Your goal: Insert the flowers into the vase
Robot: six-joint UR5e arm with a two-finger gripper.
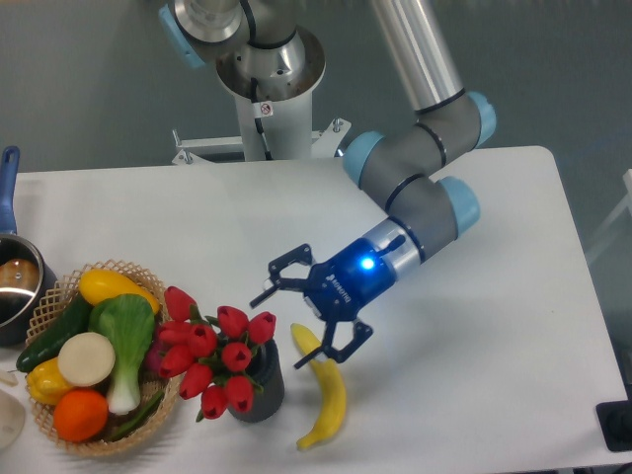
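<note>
Two dark fingers of the end effector [304, 313] stand spread wide with nothing between them, one reaching up-left [281, 271] and the other down toward the banana [321, 398], over which it hangs. A blue light glows on its blue collar, where a small white brand mark runs along the housing, too small to read. Just left of the open fingers, the flowers [210, 353] sit with their stems down in the vase [259, 388], the red buds leaning out to the left so that they cover most of the vase's mouth and the stems are hidden; only the dark ribbed side shows. The vase stands near the front edge of the bench [474, 385], a little apart from the yellow banana on its right. Left of it, a woven basket [61, 286] holds vegetables and fruit, some tucked behind the buds, and its lower rim comes close to the front edge. At the left edge a blue-handled pot [14, 278] is cut off by the frame. Much open bench lies behind the end effector and toward the right edge. On the arm's base column [265, 94] behind the bench, a small warning sticker shows, unreadable.
</note>
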